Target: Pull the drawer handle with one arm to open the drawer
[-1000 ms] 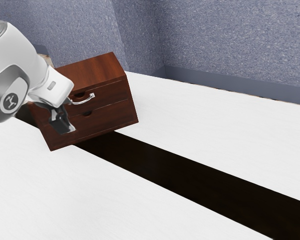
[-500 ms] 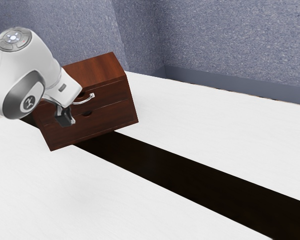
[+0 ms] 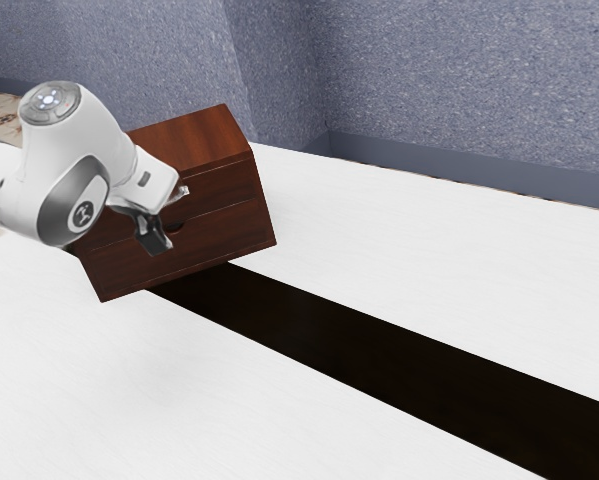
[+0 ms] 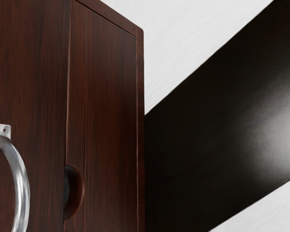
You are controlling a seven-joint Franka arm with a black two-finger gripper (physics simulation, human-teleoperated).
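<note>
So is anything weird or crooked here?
Only the wide dark strip looks odd. It cuts slantwise across the white table and runs on under the wooden cabinet. Nothing looks spilled or broken.

Close up on the dark reddish-brown wooden drawer cabinet (image 4: 106,121). A curved silver metal handle (image 4: 16,179) stands off its front, with a scooped finger recess (image 4: 73,191) just beside. Beyond lies the white surface (image 4: 183,43), crossed by a black strip (image 4: 217,145).

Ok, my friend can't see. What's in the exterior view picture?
A white robot arm holds its black gripper at the front of a small brown cabinet, near its silver handle. The cabinet stands on a white table crossed by a dark strip.
</note>
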